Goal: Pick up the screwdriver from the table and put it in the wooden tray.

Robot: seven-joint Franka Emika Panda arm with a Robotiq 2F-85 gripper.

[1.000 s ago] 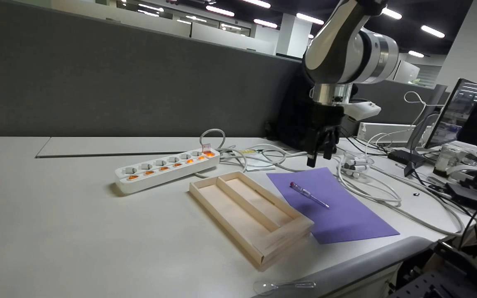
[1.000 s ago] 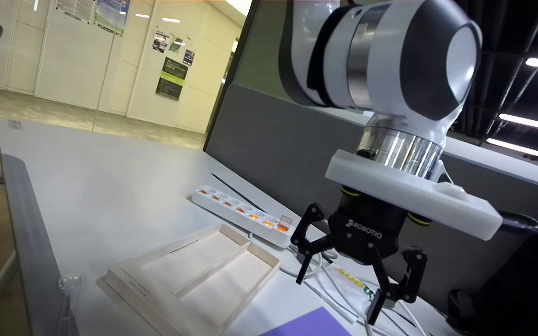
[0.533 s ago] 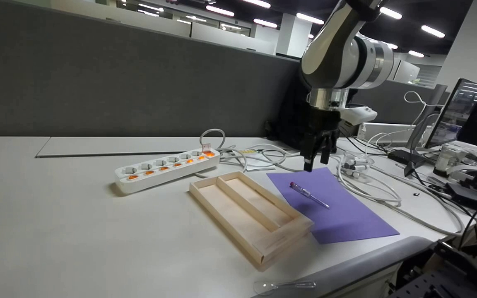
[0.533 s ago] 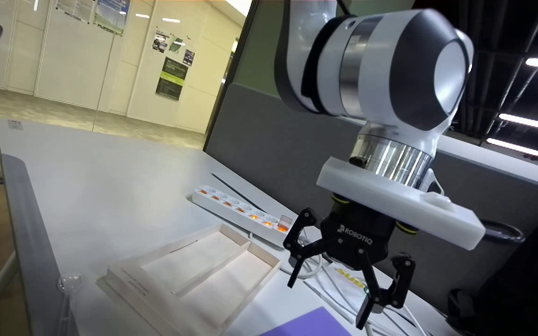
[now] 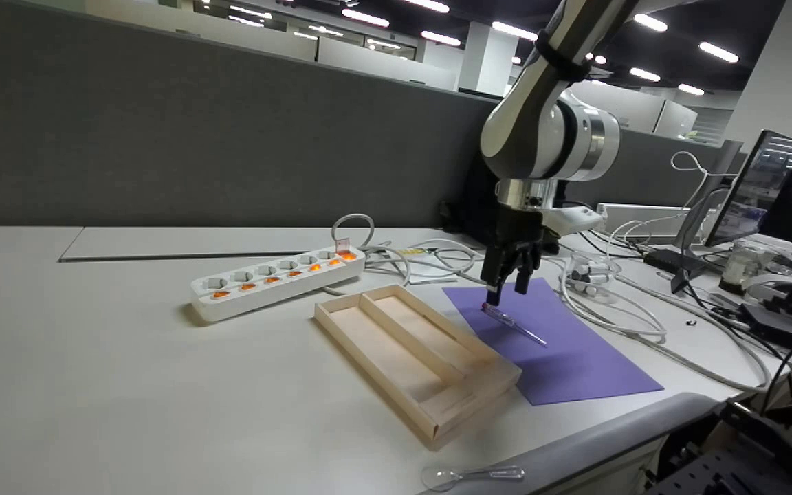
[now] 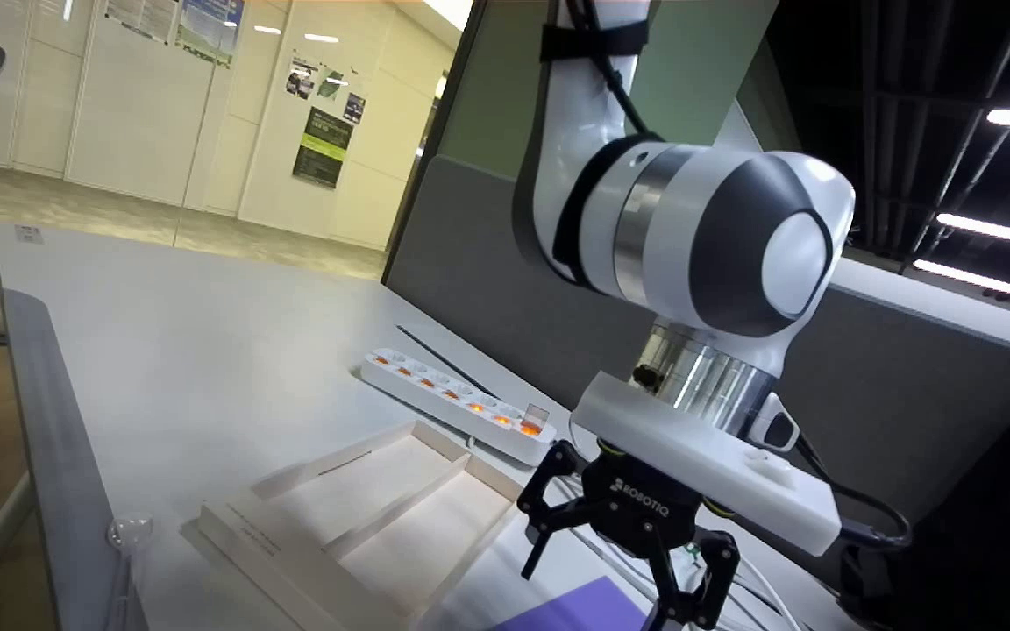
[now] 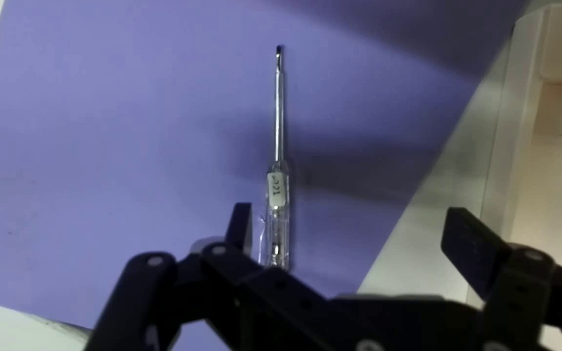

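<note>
In the wrist view, the pincer (image 7: 349,223) is partly hiding the screwdriver (image 7: 278,170); the right picture edge is cropping the tray (image 7: 515,122). In an exterior view, the bottom edge is cropping the mat (image 6: 582,609).

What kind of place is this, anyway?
Probably an office, perhaps a lab: in an exterior view, a long dark grey partition stands behind the flat pale grey-white table, with a slim black computer monitor on one side and bright white strip lights overhead.
</note>
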